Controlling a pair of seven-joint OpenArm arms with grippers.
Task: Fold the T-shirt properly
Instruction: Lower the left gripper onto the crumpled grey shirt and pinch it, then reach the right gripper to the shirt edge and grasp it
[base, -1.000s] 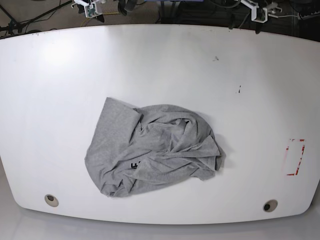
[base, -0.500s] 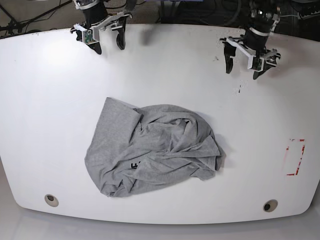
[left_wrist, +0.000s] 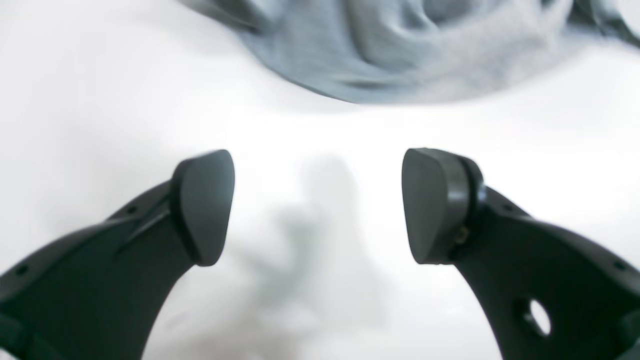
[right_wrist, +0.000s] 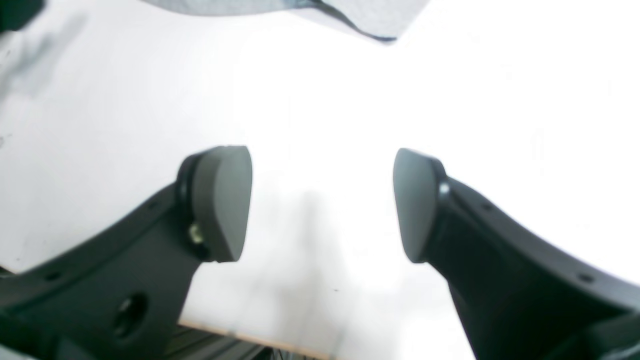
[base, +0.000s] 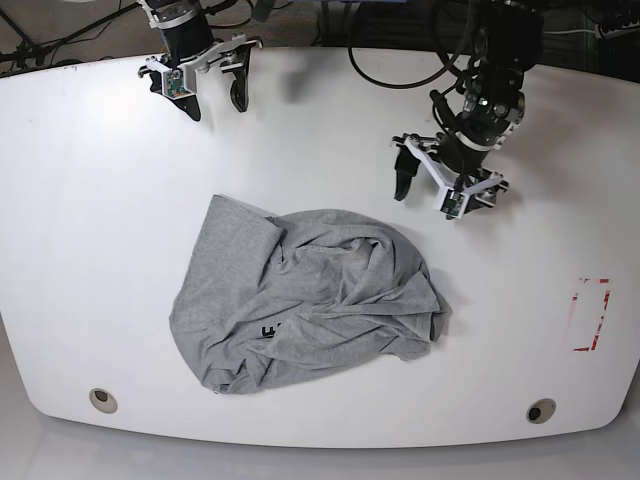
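I see the T-shirt (base: 305, 300) crumpled in a heap on the white surface (base: 100, 200), near-centre. My left claw (base: 428, 194) hangs apart just beyond its far-right edge; my right claw (base: 215, 100) gapes empty, far left.

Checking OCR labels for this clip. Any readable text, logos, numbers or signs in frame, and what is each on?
No full word is readable.
T-shirt: a bit of black print shows in a fold near its front edge, too crumpled and small to read.
Table: a red-outlined mark near one end, with no legible characters.
Both wrist views: no text.
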